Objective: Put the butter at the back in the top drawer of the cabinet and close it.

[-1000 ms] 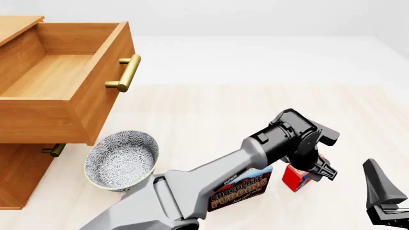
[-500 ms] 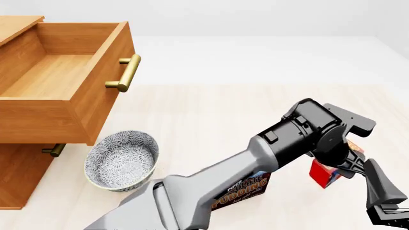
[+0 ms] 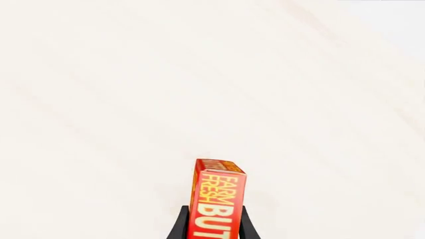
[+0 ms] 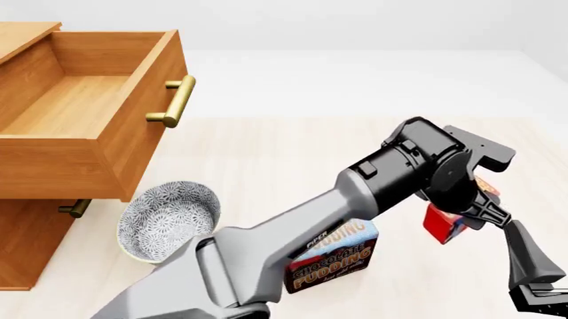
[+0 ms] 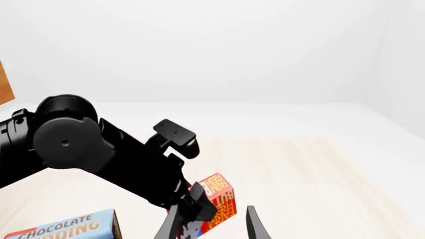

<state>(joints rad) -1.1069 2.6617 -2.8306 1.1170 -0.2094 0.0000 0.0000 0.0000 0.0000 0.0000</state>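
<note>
**Butter clamped in left gripper, lifted off the table, drawer open**

Left gripper [image 4: 470, 216] holds the butter [image 4: 441, 222] between its two fingers [image 3: 180, 226], pinched on the box's flat sides; the box tilts and hangs clear of the table [image 4: 293, 146]. Left wrist view shows only bare tabletop ahead of the box. Right gripper [image 4: 541, 300] sits low at the near right corner, just beside and below the held butter; in its wrist view the fingers [image 5: 256, 226] stand apart with nothing between them.

Nearest the camera, the chocolate pudding box [image 4: 333, 260] stands upright on the table, partly hidden under the left arm's forearm, which crosses over it diagonally. Left of it, a patterned bowl [image 4: 169, 222] sits on the table right next to the cabinet [image 4: 31, 246], under the overhang of the top drawer [image 4: 89, 100].

Top drawer is pulled well out, inside visible and bare wood, brass handle [image 4: 174, 101] facing right. A lower drawer's handle [image 4: 74, 208] peeks out beneath it.

Table is pale wood grain; beyond its far edge, plain white floor and wall. Between the butter and the drawer lies open tabletop, with only the bowl low down near the cabinet. Right table edge is close to the right gripper.
</note>
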